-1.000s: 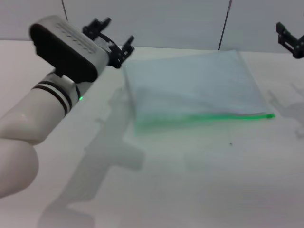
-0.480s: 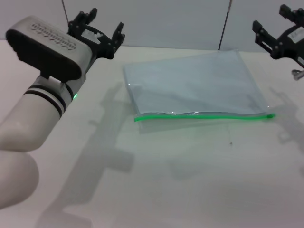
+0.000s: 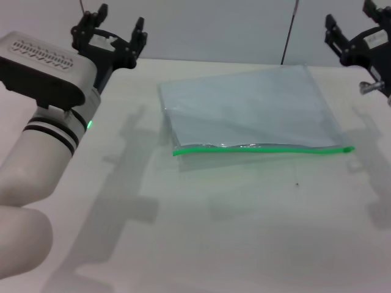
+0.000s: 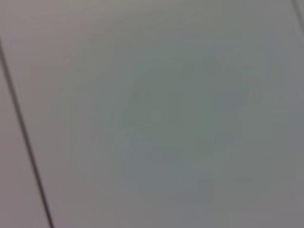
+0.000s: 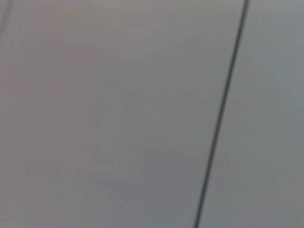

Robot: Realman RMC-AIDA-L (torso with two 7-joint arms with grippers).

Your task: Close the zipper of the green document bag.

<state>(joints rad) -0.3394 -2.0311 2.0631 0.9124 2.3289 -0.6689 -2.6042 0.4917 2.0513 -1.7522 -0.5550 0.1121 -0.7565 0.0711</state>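
Note:
The green document bag (image 3: 244, 104) lies flat on the white table (image 3: 244, 232), a pale translucent pouch with nothing touching it. Its zipper (image 3: 263, 148) is a bright green strip along the near long edge, slightly wavy, with the small slider tab (image 3: 348, 148) at the right end. My left gripper (image 3: 118, 25) hovers open and empty above the table's far left, well off the bag's left corner. At the far right my right gripper (image 3: 349, 23) is raised and open, holding nothing, beyond the bag's right corner. Both wrist views show only grey wall.
A grey wall (image 3: 214, 27) with dark vertical seams (image 3: 287, 36) stands behind the table's far edge. My left arm's white forearm (image 3: 43, 146) fills the left side of the head view. A small dark speck (image 3: 297, 184) lies in front of the bag.
My left gripper has drawn back and to the left, away from the bag's corner. The right gripper has come further into view at the far right. The bag has settled flat.

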